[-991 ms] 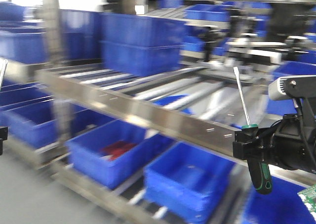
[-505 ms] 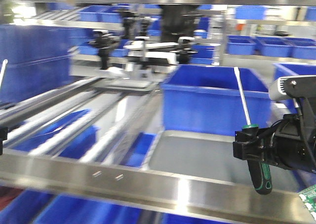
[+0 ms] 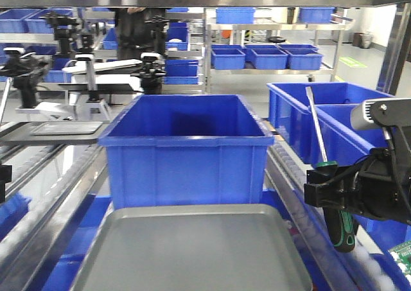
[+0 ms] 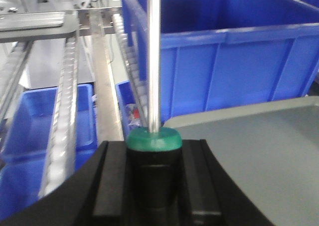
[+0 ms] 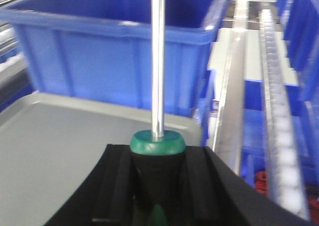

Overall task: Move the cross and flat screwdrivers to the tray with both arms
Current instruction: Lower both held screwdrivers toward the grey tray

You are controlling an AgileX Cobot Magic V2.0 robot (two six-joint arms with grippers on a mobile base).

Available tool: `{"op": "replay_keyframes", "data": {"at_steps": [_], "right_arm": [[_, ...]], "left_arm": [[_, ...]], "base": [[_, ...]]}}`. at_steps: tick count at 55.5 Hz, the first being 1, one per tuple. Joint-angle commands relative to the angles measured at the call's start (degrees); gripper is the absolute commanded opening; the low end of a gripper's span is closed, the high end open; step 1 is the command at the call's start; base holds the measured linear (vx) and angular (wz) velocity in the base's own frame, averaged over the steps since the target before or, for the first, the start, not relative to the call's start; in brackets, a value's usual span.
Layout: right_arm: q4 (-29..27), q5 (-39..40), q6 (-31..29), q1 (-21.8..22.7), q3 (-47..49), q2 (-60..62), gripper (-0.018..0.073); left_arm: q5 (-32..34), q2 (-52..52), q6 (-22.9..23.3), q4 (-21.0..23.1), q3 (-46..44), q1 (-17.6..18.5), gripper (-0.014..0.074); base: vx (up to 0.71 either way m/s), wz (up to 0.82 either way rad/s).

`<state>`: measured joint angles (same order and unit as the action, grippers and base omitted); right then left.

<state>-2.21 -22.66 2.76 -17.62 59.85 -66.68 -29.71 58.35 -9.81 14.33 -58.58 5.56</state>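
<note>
Front-facing view: tray (image 3: 192, 252) at six o'clock bare. Left gripper (image 4: 152, 158) clamps first screwdriver (image 4: 154, 61), right gripper (image 5: 157, 161) second screwdriver (image 5: 158, 61). I judge both placements pending.

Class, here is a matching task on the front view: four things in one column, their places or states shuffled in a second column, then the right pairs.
Things
1. wide silver-grey metal tray
2. large deep blue plastic bin
3. black-and-green-handled steel screwdriver
4. small green circuit board

Places or states
a. bottom right corner of the view
b. clamped in the right pincer, shaft pointing up
c. lying flat at the bottom centre
d. standing directly behind the tray

Pairs: 1-c, 2-d, 3-b, 4-a
</note>
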Motion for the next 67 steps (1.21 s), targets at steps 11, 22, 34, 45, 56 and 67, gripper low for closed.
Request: {"op": "replay_keyframes", "data": {"at_steps": [11, 22, 34, 45, 56, 67], "right_arm": [[0.31, 5.03, -0.34, 0.07, 1.74, 1.45, -0.0008], [0.31, 5.03, -0.34, 0.07, 1.74, 1.45, -0.0008], [0.31, 5.03, -0.34, 0.07, 1.74, 1.45, -0.0008], [0.31, 5.03, -0.34, 0.07, 1.74, 1.45, -0.0008], [0.31, 5.03, -0.34, 0.07, 1.74, 1.45, -0.0008], [0.31, 5.03, -0.34, 0.07, 1.74, 1.45, -0.0008]], "left_arm": [[4.83, -1.05, 0.06, 1.03, -1.75, 0.27, -0.0003], [4.83, -1.05, 0.06, 1.03, -1.75, 0.27, -0.0003], [4.83, -1.05, 0.06, 1.03, -1.75, 0.27, -0.0003], [4.83, -1.05, 0.06, 1.03, -1.75, 0.27, -0.0003], [4.83, -1.05, 0.06, 1.03, -1.75, 0.27, -0.0003], [5.27, -1.05, 0.06, 1.04, -1.75, 0.27, -0.0003]], "base": [[0.19, -0.09], [0.17, 0.01], [0.09, 0.04], [0.04, 0.01], [0.00, 0.00], [0.00, 0.00]]}}
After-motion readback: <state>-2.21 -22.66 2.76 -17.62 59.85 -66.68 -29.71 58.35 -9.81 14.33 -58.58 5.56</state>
